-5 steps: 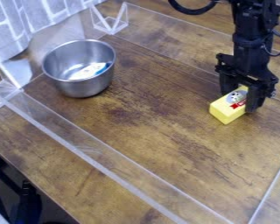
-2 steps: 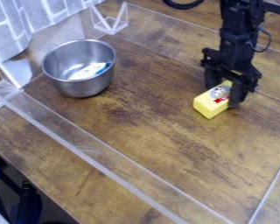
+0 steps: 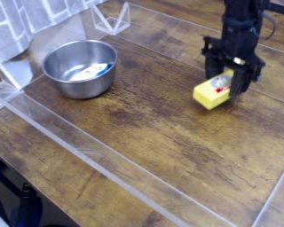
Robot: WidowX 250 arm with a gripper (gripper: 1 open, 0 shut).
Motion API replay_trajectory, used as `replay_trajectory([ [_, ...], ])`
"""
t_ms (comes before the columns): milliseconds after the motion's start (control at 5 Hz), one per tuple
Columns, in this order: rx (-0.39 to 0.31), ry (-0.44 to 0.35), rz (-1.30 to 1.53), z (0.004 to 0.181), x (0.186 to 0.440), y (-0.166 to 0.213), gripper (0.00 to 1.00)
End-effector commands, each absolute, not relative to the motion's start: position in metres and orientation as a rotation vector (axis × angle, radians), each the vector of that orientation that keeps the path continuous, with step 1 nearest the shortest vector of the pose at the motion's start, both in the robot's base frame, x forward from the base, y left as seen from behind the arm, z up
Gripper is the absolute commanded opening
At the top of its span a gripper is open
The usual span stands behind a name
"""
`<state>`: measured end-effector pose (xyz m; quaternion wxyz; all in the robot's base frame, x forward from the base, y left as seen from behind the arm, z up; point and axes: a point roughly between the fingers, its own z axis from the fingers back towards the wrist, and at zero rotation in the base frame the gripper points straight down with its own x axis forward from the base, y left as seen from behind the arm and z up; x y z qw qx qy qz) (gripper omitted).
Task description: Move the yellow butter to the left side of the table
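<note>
Nearest the viewer, a clear acrylic wall [image 3: 97,158] runs diagonally across the lower left of the dark brown wood-plank desk [image 3: 156,115], with bare grained planks on both sides of it. Farther back on the left stands a steel bowl [image 3: 78,67], upright, its polished inside reflecting light; it sits close to the acrylic corner pieces and a pale patterned cloth [image 3: 26,22] at the upper left edge. Well apart from the bowl, on the right half of the desk, is the yellow butter [image 3: 212,93], a small bright yellow block with a white label bearing red marks on its upper face. The block is tilted, and whether its underside touches the wood cannot be told. The black pincer [image 3: 232,82] points straight down from the arm [image 3: 241,22] above and is pinching the yellow butter at its upper right end, the dark fingers [image 3: 244,75] pressed against the block's sides. Beyond the arm, another acrylic wall borders the far edge.
</note>
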<state>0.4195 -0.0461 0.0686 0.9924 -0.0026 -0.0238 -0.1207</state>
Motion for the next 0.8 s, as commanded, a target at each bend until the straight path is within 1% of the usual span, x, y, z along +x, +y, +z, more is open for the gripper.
replay_trajectory([
  [0, 0.029, -0.220, -0.203, 0.156, 0.423, -0.023, 0.00],
  [200, 0.054, -0.254, -0.157, 0.180, 0.418, 0.021, 0.00],
  [400, 0.072, -0.252, -0.148, 0.177, 0.415, 0.041, 0.00],
  [600, 0.067, -0.228, -0.159, 0.174, 0.388, 0.030, 0.00],
])
